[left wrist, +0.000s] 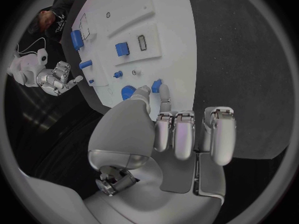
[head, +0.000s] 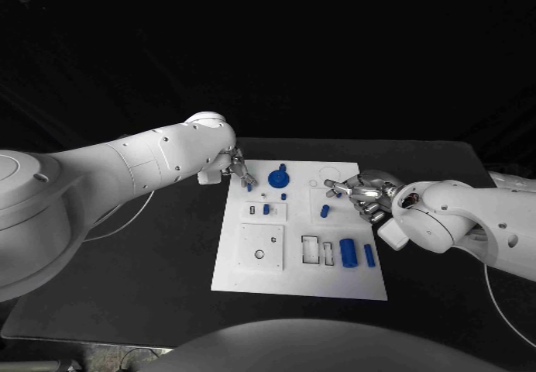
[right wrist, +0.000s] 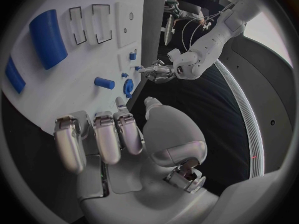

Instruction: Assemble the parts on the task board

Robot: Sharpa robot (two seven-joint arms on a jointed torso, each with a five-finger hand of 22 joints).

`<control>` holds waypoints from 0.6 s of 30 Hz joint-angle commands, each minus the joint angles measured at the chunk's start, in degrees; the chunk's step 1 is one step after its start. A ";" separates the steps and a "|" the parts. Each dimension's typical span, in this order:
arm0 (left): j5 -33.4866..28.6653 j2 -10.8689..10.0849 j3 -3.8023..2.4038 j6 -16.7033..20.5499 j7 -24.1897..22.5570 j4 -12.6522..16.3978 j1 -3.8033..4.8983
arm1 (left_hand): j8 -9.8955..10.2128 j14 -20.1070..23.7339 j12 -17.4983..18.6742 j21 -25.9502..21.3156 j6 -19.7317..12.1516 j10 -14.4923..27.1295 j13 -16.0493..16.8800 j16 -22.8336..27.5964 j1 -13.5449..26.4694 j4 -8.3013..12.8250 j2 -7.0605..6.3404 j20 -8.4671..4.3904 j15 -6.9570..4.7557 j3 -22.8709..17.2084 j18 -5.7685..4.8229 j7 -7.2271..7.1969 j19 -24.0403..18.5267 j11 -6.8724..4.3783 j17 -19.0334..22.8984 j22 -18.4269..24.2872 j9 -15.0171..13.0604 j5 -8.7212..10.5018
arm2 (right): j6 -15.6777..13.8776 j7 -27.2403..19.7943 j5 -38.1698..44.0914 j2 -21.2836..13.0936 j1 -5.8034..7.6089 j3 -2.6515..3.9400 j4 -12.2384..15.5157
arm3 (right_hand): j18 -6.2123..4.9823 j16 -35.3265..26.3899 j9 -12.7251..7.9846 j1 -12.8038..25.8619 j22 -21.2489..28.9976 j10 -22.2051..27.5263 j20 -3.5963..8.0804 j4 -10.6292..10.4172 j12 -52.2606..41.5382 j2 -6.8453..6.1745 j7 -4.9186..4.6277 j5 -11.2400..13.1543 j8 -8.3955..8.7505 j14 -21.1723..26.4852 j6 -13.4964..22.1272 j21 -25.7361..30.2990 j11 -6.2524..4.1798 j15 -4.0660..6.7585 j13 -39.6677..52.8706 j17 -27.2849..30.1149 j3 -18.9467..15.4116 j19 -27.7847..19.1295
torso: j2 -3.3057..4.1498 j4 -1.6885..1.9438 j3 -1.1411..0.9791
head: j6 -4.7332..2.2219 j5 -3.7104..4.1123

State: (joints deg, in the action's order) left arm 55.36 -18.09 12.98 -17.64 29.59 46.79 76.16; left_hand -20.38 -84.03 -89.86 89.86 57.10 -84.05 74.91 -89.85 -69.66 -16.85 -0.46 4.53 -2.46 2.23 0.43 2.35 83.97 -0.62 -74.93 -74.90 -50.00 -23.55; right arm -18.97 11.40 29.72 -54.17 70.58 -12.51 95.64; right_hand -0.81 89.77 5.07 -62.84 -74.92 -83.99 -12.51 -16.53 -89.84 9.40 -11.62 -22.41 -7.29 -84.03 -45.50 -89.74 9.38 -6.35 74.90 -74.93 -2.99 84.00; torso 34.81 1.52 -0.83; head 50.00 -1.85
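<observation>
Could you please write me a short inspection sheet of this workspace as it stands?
Surface: black table, bare around the board.
Job's things: white task board lies flat mid-table; a blue gear near its far edge, two blue cylinders near its right side, small blue pegs between.
Clutter: nothing seen.
Hands: left hand at the board's far left corner, empty above a small blue part; right hand over the far right edge, holding nothing.
Cables: a thin cable under the left arm.
Surroundings: dark backdrop.
</observation>
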 commanded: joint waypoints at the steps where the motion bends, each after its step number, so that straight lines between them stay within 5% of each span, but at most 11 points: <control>1: 0.22 0.25 -0.02 -0.52 -0.71 -0.10 -0.05 | 0.34 -5.97 -0.14 0.14 -0.41 -5.95 15.09 -0.15 -0.46 0.04 0.35 0.52 0.42 -0.42 -0.43 0.06 6.03 -0.06 -15.07 -15.10 0.09 -1.00 | 0.31 -0.25 0.01 -0.02 -0.03 0.00 0.11 | 0.81 0.23 0.05 -0.55 -15.08 -6.01 -0.28 0.06 -0.16 -0.17 -2.00 -0.35 -0.25 -5.97 0.47 -0.26 0.34 -0.27 15.10 -15.07 -0.27 6.00 | 0.02 0.00 -0.02 | 0.00 0.12; 18: 0.01 0.49 -0.02 -0.90 -0.48 -0.31 -0.19 | 0.32 -5.97 -0.14 0.14 -0.44 -5.95 15.09 -0.15 -1.77 0.11 1.04 0.52 0.39 -1.29 -0.43 -0.15 6.03 -0.24 -15.07 -15.10 0.14 -2.40 | 0.66 0.21 0.03 -0.05 -0.02 0.00 0.17 | 0.81 0.23 0.06 -0.59 -15.08 -6.01 -0.28 0.05 -0.16 -0.16 -2.00 -0.55 -0.28 -5.97 0.47 -0.26 0.34 -0.28 15.10 -15.07 -0.29 6.00 | 0.02 0.06 -0.01 | 0.00 0.27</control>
State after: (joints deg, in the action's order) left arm 55.37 -17.81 12.98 -17.68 29.54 46.48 76.00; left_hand -20.38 -84.03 -89.86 89.86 57.10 -84.05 74.91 -89.85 -70.86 -16.75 0.74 4.53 -2.46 1.25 0.43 2.35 83.97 -0.62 -74.92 -74.90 -49.95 -25.61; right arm -18.93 11.61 29.65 -54.21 70.58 -12.51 95.71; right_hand -0.81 89.77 5.06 -62.84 -74.91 -83.99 -12.52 -16.53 -89.84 9.40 -11.62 -22.76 -7.29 -84.03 -45.50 -89.74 9.38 -6.34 74.95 -74.92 -2.99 84.00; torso 34.80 1.60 -0.85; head 50.00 -1.61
